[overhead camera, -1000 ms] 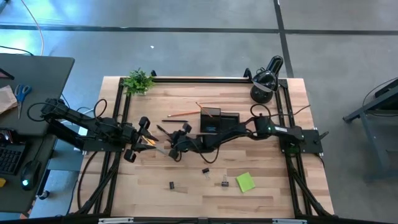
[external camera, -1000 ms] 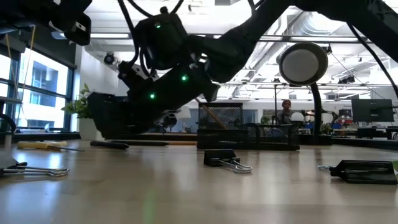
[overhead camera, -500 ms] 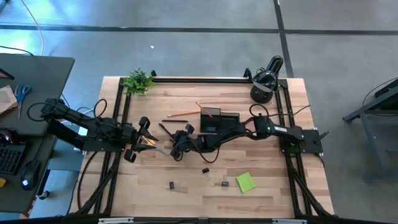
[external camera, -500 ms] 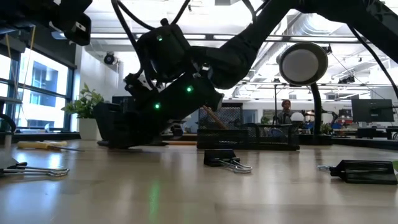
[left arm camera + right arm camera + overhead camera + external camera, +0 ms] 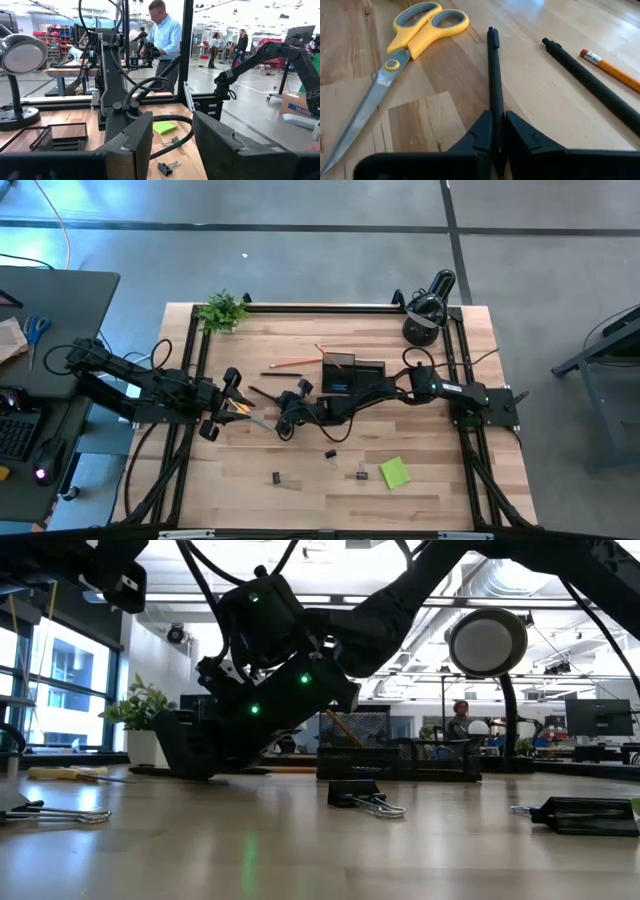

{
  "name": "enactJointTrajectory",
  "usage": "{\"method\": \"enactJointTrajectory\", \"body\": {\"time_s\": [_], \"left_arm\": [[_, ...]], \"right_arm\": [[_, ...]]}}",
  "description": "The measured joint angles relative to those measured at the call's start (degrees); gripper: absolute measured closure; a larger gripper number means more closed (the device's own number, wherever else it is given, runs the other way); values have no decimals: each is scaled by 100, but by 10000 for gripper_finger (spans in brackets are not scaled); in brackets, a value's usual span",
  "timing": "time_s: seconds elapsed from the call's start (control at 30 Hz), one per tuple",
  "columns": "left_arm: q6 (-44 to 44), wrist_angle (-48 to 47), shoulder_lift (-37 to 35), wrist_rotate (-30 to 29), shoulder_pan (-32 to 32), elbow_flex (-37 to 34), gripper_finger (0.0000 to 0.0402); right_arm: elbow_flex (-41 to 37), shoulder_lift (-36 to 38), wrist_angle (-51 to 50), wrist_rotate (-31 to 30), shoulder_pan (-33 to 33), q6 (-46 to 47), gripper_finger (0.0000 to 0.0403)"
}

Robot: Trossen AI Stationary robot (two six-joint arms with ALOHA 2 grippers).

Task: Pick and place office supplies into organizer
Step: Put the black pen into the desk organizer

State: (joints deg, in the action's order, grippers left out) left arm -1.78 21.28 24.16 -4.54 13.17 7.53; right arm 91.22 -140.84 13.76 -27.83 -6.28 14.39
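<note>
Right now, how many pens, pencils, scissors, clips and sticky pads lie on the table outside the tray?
Black pens: 2
Orange pencils: 1
Yellow scissors: 1
Binder clips: 3
Green sticky pads: 1
Total: 8

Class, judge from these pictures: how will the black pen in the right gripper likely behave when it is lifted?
The black pen looks stiff and light. The right gripper pinches one end, so the long free end may droop or swivel. Its smooth round barrel could slip, or roll if dropped.
</note>
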Motion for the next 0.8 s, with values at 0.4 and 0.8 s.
{"method": "enactJointTrajectory", "body": {"time_s": [0.4, 0.8], "left_arm": [[0, -216, 0, -108, 0, 0, 273], [-20, -204, 0, -108, 0, 0, 273]], "right_arm": [[-53, 893, -1351, -1201, -360, -778, 388], [-1272, 2052, -877, -2092, -739, -560, 388]]}}
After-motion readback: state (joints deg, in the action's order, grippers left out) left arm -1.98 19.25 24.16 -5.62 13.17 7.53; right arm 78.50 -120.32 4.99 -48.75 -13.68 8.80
